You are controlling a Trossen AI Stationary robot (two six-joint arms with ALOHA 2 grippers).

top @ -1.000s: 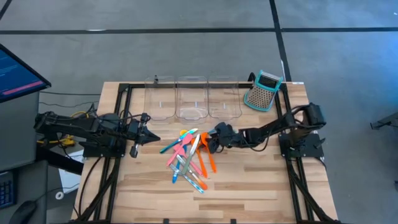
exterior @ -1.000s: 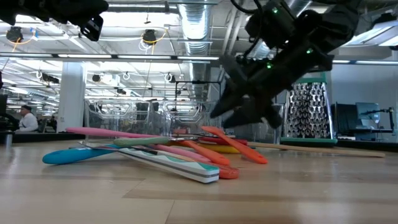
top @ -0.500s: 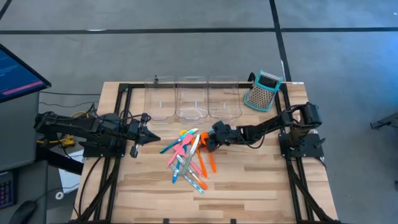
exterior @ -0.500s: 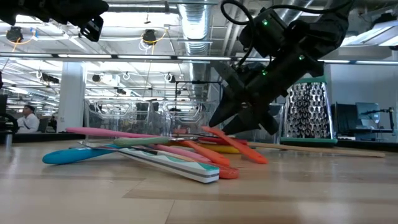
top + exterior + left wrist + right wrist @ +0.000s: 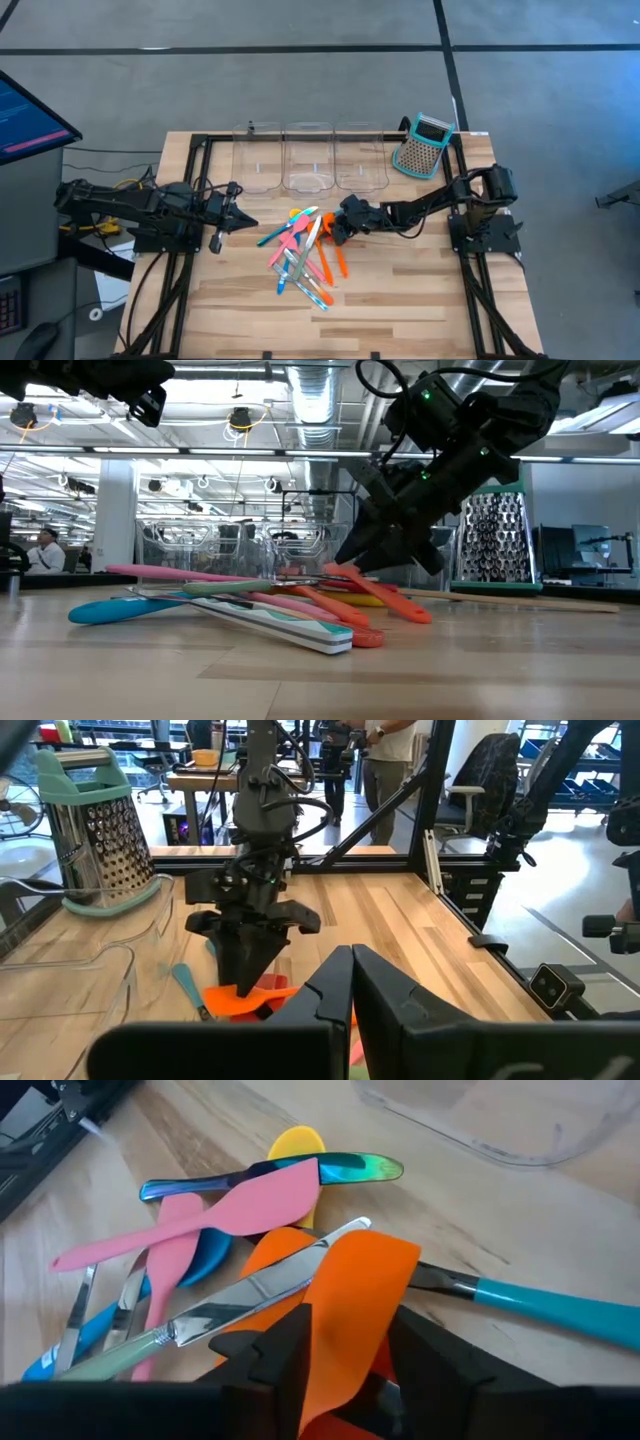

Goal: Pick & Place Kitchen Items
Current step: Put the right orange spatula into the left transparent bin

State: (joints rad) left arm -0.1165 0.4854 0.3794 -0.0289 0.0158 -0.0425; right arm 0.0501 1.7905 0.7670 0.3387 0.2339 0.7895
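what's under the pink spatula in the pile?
The pink spatula lies across an iridescent utensil, a yellow spoon and a blue spoon. Whatever lies beneath its blade is covered.
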